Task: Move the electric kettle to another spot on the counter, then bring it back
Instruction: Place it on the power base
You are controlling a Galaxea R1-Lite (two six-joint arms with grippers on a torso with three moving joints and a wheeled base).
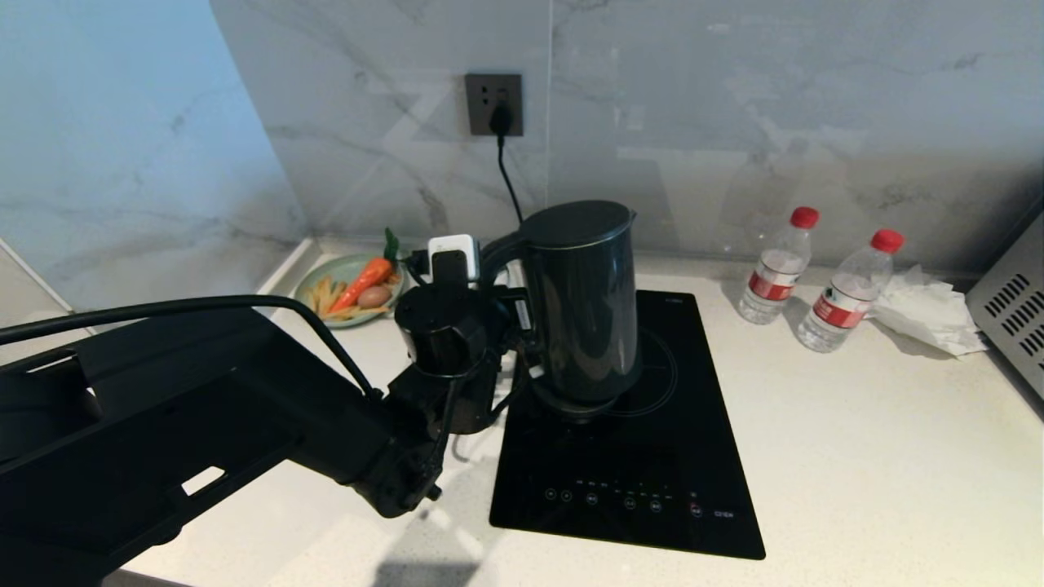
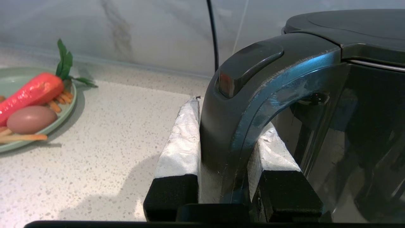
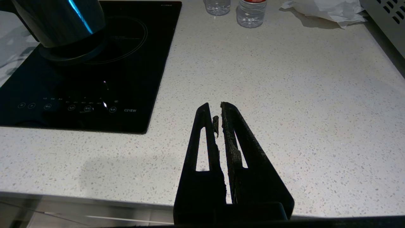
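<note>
The electric kettle, tall, glossy and black, stands upright over the left part of the black cooktop. Whether its bottom touches the glass I cannot tell. My left gripper comes from the left and is shut on the kettle's loop handle. Both white padded fingers press against the sides of the handle. In the right wrist view the kettle shows at the far edge of the cooktop. My right gripper hangs shut and empty above the white speckled counter near its front edge.
A green plate with a carrot and an egg sits in the back left corner. Two water bottles, a crumpled tissue and a grey appliance line the back right. A cord hangs from the wall socket.
</note>
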